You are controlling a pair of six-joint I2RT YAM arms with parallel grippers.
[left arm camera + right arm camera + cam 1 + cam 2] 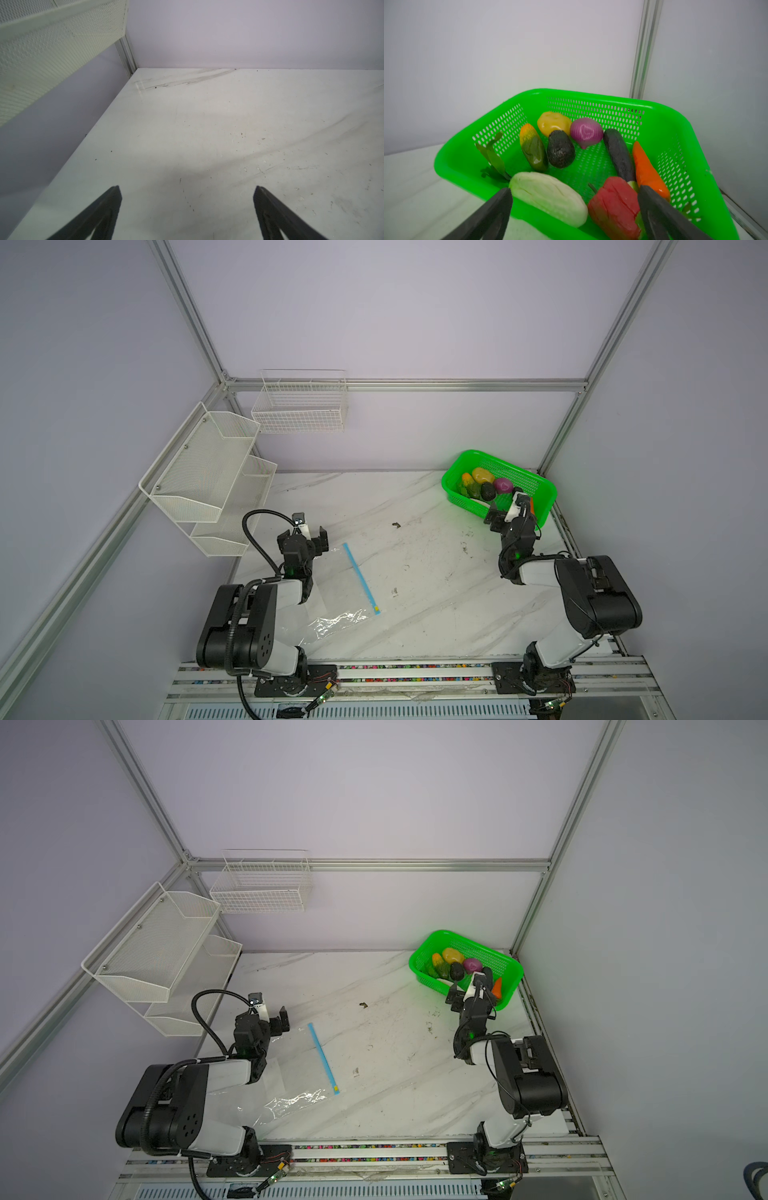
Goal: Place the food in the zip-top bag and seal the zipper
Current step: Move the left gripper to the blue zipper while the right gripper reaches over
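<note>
- In both top views the zip-top bag [332, 593] lies flat at about 7 o'clock on the worktop [424, 539]. Neither wrist view catches it.
- Its zipper [360, 578] runs along the edge facing 3 o'clock, with the yellow slider [376, 608] at the 6 o'clock end.
- The left gripper [304, 535] hangs by the bag's 11 o'clock corner, jaws released and grasping nothing. The left wrist view shows only bare worktop between them, plus the white mesh shelf [52, 52] on the side wall.
- The green basket [453, 483] sits at 2 o'clock on the worktop and holds all the food [484, 483].
- The right gripper [512, 511] is at the basket's 5 o'clock rim, jaws spread wide and holding nothing.
- Only the right wrist view sorts the food: potato [554, 122], onion [586, 132], avocado [560, 151], corn [532, 149], cucumber [617, 153] and carrot [646, 168].
- It also shows a pale cabbage [548, 195] and a red pepper [613, 205] between the jaws, which the arm mostly hides from above.
</note>
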